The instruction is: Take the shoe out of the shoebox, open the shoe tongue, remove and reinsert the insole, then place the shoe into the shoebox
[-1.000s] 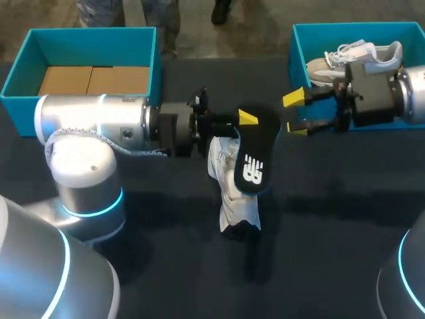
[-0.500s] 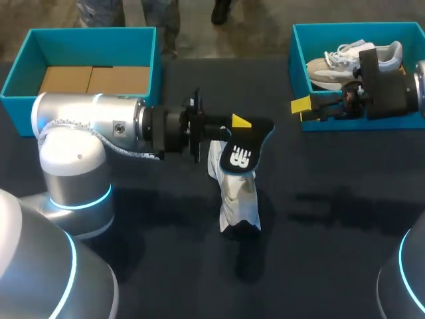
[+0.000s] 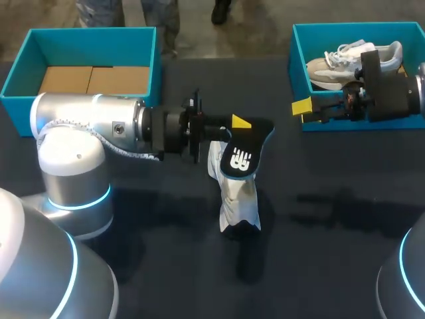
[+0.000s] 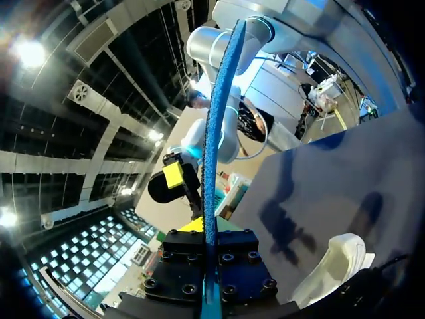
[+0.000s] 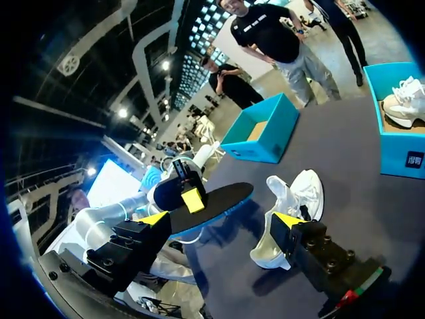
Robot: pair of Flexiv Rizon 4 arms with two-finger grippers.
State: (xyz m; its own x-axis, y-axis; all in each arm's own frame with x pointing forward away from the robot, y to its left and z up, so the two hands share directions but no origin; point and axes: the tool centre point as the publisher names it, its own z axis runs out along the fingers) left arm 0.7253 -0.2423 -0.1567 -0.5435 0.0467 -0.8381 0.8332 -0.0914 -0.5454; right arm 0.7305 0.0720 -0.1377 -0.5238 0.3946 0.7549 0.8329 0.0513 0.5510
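While left tool pinches insole above sneaker, I'd feed toe-end into collar; right tool, spread, should steady heel.

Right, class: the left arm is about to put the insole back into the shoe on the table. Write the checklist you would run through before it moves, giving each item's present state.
1. Left gripper shut on the insole: ok, it grips one end.
2. Insole free of the shoe: ok, the right wrist view shows it raised beside the shoe.
3. Shoe tongue pulled open: cannot tell.
4. Shoe steadied by the right gripper: not ok, it is open and off by the right shoebox.
5. Shoe resting on the table: ok.
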